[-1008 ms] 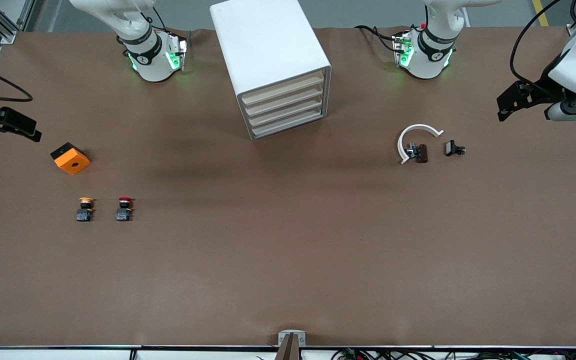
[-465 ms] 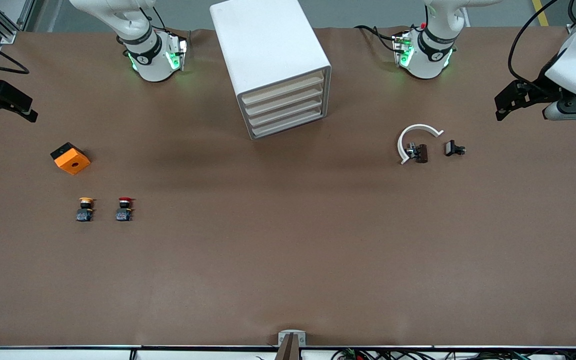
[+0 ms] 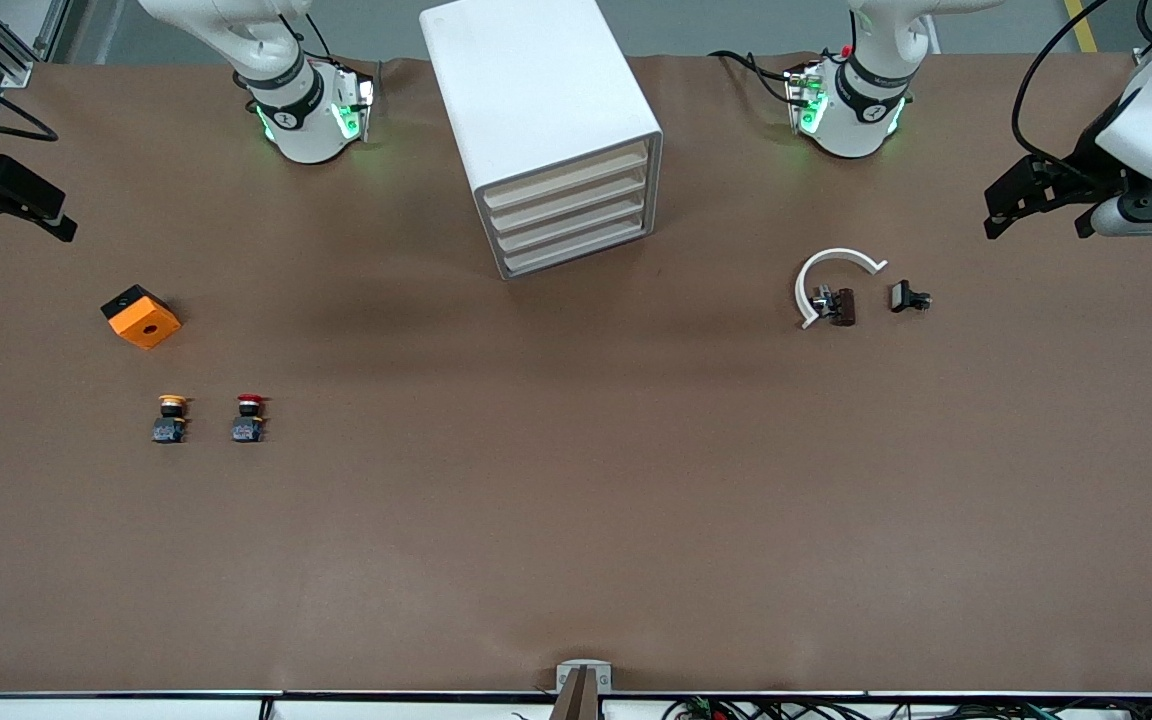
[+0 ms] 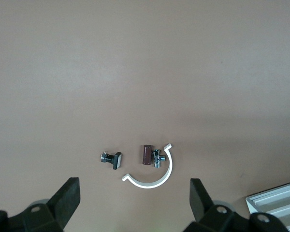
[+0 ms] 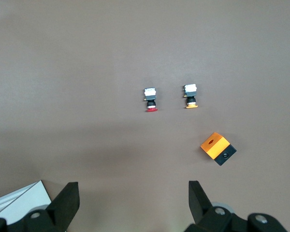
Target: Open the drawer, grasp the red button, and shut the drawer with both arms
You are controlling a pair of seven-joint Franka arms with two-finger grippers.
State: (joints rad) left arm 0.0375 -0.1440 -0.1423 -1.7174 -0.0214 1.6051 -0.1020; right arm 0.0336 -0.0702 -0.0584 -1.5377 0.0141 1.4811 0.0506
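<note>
The white cabinet [image 3: 536,90] stands at the table's back middle. Its uppermost drawer [image 3: 566,178] is shut, like the three below it. The button [image 3: 249,417], red-capped on a black body, lies toward the right arm's end, beside a yellow-capped one; it also shows in the right wrist view [image 5: 150,100]. My right gripper [image 3: 31,205] hangs open and empty over the table's edge at that end [image 5: 134,200]. My left gripper [image 3: 1011,205] hangs open and empty over the other end [image 4: 134,200].
A yellow-capped button [image 3: 171,418] and an orange cube [image 3: 141,316] with a hole lie near the red button. A white curved clip [image 3: 831,275], a small brown part [image 3: 841,306] and a black part [image 3: 906,297] lie toward the left arm's end.
The right gripper has drifted slightly toward the robots' edge of the table. Nothing on the table has moved.
</note>
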